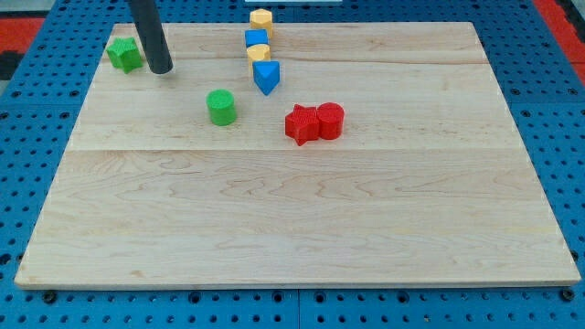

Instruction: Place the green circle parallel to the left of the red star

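The green circle (220, 107) sits on the wooden board (292, 210), left of centre in the upper half. The red star (301, 124) lies to its right and slightly lower, touching a red circle (330, 121) on the star's right. My tip (160, 68) is at the view's upper left, up and to the left of the green circle with a clear gap between them. The tip stands just right of a green star (124, 54).
A column of blocks stands at the top centre: a yellow block (261, 20), a blue block (256, 39), a second yellow block (259, 53) and a blue triangular block (266, 76). A blue pegboard (37, 137) surrounds the board.
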Motion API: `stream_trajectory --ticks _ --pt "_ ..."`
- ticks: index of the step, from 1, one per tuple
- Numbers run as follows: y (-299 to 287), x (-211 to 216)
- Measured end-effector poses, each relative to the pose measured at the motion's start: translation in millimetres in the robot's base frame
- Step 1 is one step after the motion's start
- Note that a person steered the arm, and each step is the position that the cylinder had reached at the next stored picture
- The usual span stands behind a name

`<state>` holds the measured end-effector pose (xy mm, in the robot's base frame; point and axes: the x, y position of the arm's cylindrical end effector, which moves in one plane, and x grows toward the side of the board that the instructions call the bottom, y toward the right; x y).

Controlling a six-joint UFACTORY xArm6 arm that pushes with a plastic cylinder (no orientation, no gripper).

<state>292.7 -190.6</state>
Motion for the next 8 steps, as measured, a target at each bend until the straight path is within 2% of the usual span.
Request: stream_trajectory --ticks 1,2,3,4,5,7,8 --pt "3.1 0.0" --pt "25.5 39.3" --pt "10.5 57.6" --pt "59.6 105.2" --pt "45.2 154.9" --pt "40.6 56.2" --pt "50.5 52.2"
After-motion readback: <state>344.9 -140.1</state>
